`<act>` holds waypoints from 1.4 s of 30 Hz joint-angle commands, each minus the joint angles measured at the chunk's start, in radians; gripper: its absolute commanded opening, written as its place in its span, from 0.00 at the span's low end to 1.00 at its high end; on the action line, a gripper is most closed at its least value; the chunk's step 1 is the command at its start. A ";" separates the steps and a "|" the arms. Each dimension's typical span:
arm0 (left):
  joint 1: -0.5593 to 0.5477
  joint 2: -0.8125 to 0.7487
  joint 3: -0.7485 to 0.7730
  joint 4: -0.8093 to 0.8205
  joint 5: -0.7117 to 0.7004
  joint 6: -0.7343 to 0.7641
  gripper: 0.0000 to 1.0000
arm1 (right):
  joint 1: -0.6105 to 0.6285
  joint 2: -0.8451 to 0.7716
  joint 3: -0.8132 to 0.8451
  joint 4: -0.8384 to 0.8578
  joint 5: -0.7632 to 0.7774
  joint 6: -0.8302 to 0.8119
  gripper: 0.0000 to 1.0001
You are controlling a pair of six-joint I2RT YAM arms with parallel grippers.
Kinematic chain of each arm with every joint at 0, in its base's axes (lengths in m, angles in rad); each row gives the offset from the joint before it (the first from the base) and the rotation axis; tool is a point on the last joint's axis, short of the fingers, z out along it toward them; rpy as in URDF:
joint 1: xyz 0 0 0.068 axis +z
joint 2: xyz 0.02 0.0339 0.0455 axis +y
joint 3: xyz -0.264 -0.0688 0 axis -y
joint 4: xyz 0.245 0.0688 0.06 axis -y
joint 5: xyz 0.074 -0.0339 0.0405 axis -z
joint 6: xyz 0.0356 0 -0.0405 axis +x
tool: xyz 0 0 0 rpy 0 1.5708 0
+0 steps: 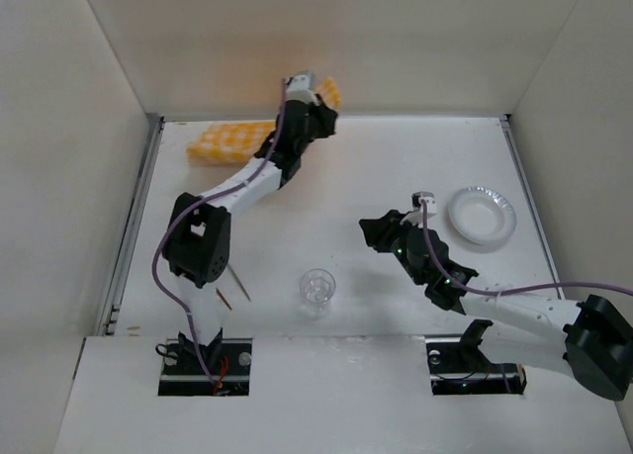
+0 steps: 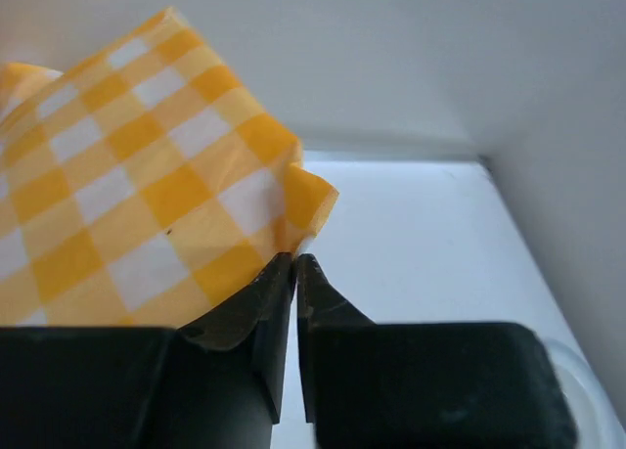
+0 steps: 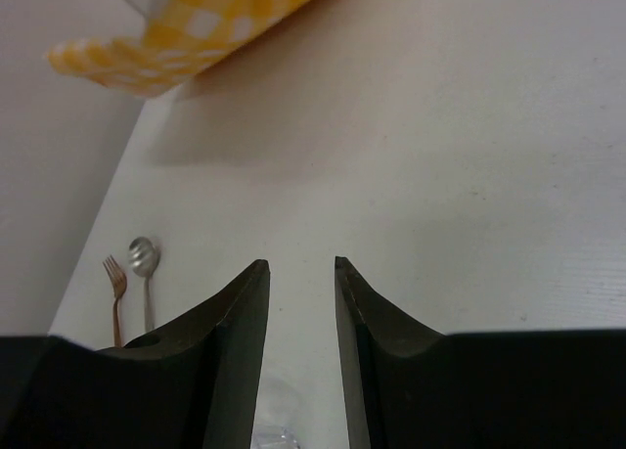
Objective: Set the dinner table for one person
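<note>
The dinner table (image 1: 396,167) is a matte white surface with metal rails. An orange-and-white checked cloth (image 1: 232,142) lies at its back left, one end raised toward the back wall. My left gripper (image 1: 315,96) is up there, shut on the cloth's corner. In the left wrist view the cloth (image 2: 147,195) spreads up and left from the pinched tips of the left gripper (image 2: 295,258). My right gripper (image 1: 371,231) hovers mid-table, open and empty. The right wrist view shows the right gripper (image 3: 298,263) with bare table between its fingers.
A white plate (image 1: 482,217) sits at the right. A clear glass (image 1: 316,288) stands near the front centre. A fork (image 3: 115,283) and spoon (image 3: 144,258) lie at the front left, close to the left arm's base (image 1: 198,246).
</note>
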 commanded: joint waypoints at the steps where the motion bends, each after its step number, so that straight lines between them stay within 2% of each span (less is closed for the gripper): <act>1: -0.080 0.089 0.095 0.090 0.093 0.092 0.09 | 0.022 -0.089 -0.037 0.082 0.152 0.045 0.39; 4: -0.135 0.157 0.125 0.099 0.079 0.089 0.32 | 0.031 -0.173 -0.077 0.091 0.221 0.042 0.40; 5: -0.144 0.160 0.119 0.099 0.075 0.086 0.35 | 0.031 -0.199 -0.092 0.091 0.233 0.045 0.42; 9: -0.145 0.074 -0.017 0.120 0.070 0.064 0.37 | -0.022 -0.216 -0.112 0.085 0.216 0.052 0.48; 11: -0.131 -0.012 -0.131 0.152 0.047 0.040 0.37 | -0.063 -0.177 -0.106 0.083 0.193 0.057 0.55; 15: -0.091 -0.202 -0.379 0.175 -0.092 -0.061 0.37 | -0.169 -0.078 -0.065 0.056 0.132 0.110 0.70; 20: -0.074 -0.386 -0.626 0.056 -0.301 -0.195 0.43 | -0.324 0.058 0.015 -0.021 0.006 0.213 0.71; 24: -0.060 -0.466 -0.739 -0.119 -0.346 -0.288 0.49 | -0.358 0.091 0.005 -0.010 -0.015 0.244 0.67; 26: -0.049 -0.481 -0.785 -0.177 -0.334 -0.340 0.49 | -0.357 0.074 -0.003 -0.023 0.000 0.235 0.55; 28: -0.046 -0.487 -0.832 -0.190 -0.332 -0.370 0.50 | -0.357 0.039 -0.014 -0.046 0.006 0.223 0.38; 30: -0.043 -0.481 -0.874 -0.188 -0.331 -0.396 0.50 | -0.354 0.002 -0.020 -0.090 0.008 0.220 0.27; 33: -0.045 -0.454 -0.911 -0.178 -0.332 -0.430 0.49 | -0.350 -0.047 -0.035 -0.136 0.025 0.220 0.26; 35: -0.045 -0.425 -0.921 -0.147 -0.324 -0.436 0.46 | -0.346 -0.078 -0.048 -0.142 0.035 0.220 0.30; 37: -0.045 -0.400 -0.921 -0.115 -0.312 -0.436 0.39 | -0.340 -0.101 -0.058 -0.147 0.040 0.216 0.35; 42: 0.010 -0.380 -0.938 -0.067 -0.315 -0.434 0.11 | -0.344 -0.173 -0.084 -0.204 0.061 0.216 0.49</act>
